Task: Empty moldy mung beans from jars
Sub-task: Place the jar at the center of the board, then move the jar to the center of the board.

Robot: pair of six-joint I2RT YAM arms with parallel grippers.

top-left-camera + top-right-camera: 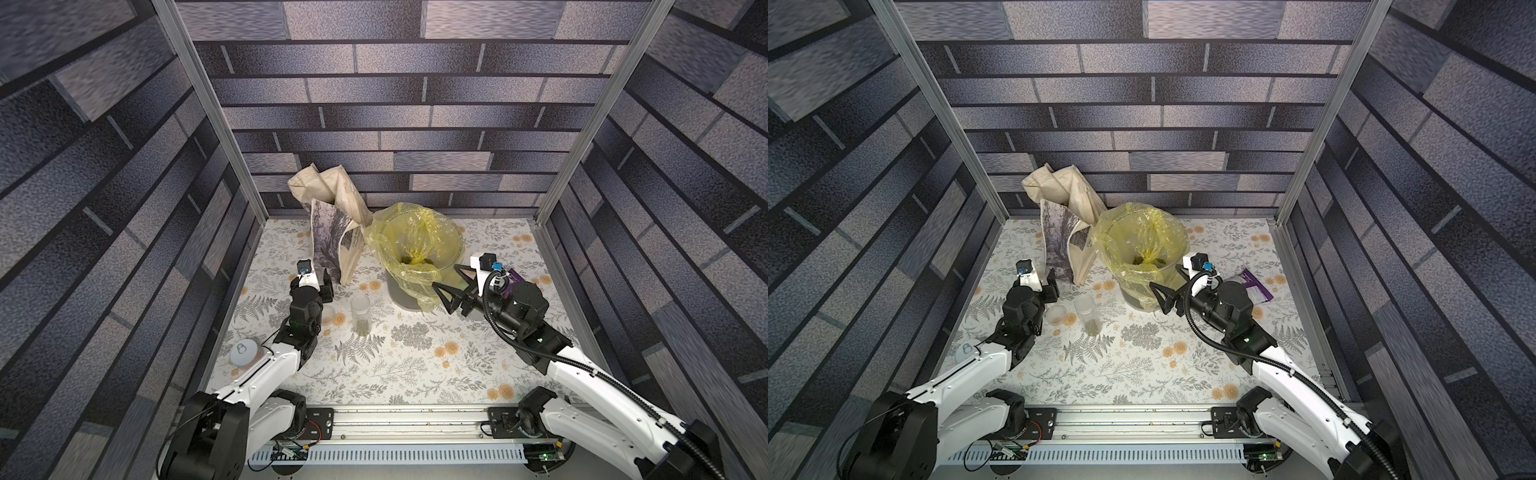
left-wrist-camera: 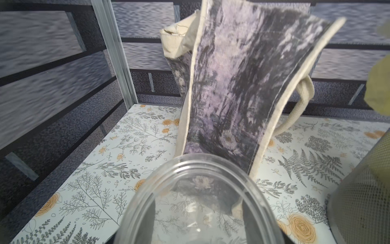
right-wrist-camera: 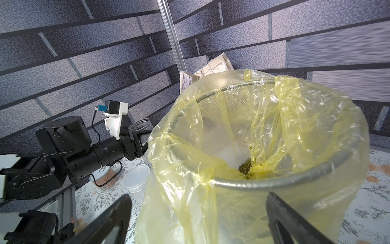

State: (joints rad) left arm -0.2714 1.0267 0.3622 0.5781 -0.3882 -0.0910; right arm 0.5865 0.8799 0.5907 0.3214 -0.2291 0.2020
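Note:
My left gripper [image 2: 199,224] is shut on a slim clear jar [image 2: 198,169] with no lid. Its dark fingers [image 2: 147,217] show through the jar's wall, and I see no beans inside. The same jar [image 3: 141,126] is held just in front of the tote. A second slim jar [image 1: 360,311] stands open mid-table with mung beans [image 1: 363,329] at its bottom. A third jar [image 1: 245,353] with a pale lid stands at the left edge, beside my left arm. My right gripper [image 1: 448,286] is open at the bucket's front right side, with nothing between its fingers [image 3: 111,221].
The grey bucket [image 1: 401,297] lined with a yellow bag [image 3: 306,118] holds mung beans [image 3: 245,166] at its bottom. A cream tote [image 1: 332,232] stands left of it. A loose lid [image 1: 1057,314] lies by my left wrist. A purple packet [image 1: 1255,284] lies behind my right arm.

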